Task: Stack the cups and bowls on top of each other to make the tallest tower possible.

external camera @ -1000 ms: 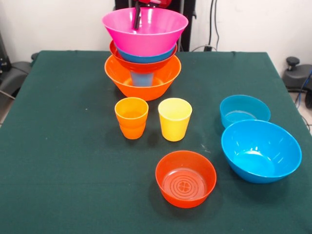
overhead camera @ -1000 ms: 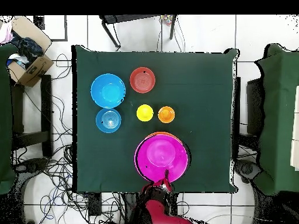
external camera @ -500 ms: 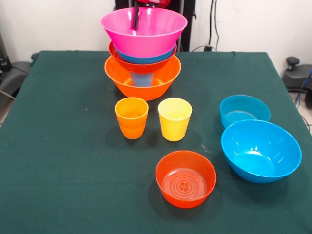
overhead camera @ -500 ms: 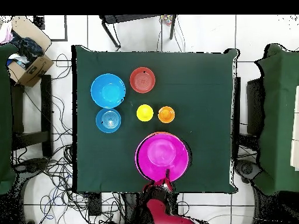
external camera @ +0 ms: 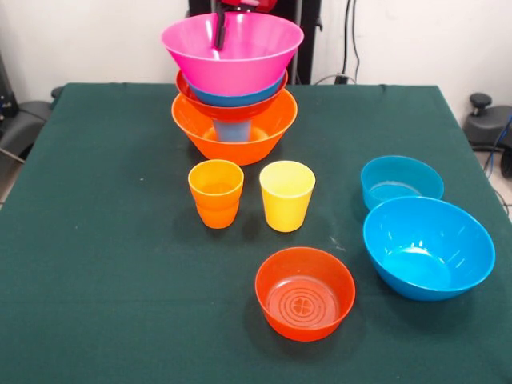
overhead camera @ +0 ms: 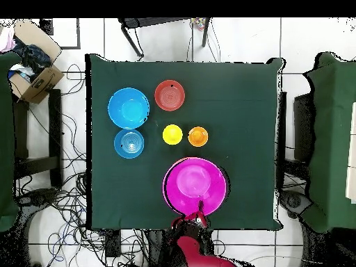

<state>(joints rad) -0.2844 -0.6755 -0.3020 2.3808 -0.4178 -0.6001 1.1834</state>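
Observation:
The tower stands at the table's far side: the big orange bowl [external camera: 268, 128] holds the blue cup [external camera: 234, 130], then a red-orange bowl [external camera: 232, 110], a blue bowl [external camera: 240, 98] and the big pink bowl [external camera: 248, 56] on top. My gripper [external camera: 221, 20] is shut on the pink bowl's far rim, one finger inside it. In the overhead view the gripper [overhead camera: 200, 208] sits at the pink bowl's [overhead camera: 195, 184] near edge. The orange cup [external camera: 216, 192] and yellow cup [external camera: 286, 194] stand upright side by side in front of the tower.
A red-orange bowl [external camera: 305, 293] sits near the front edge. A large blue bowl [external camera: 428, 246] and a smaller blue bowl [external camera: 401, 182] sit at the right. A cardboard box [overhead camera: 31, 76] lies off the table in the overhead view.
The pink bowl, held by my gripper, has risen slightly and shifted a little left in the front view. The blue and red-orange bowls under it have also shifted a little left. Nothing outside the tower has moved.

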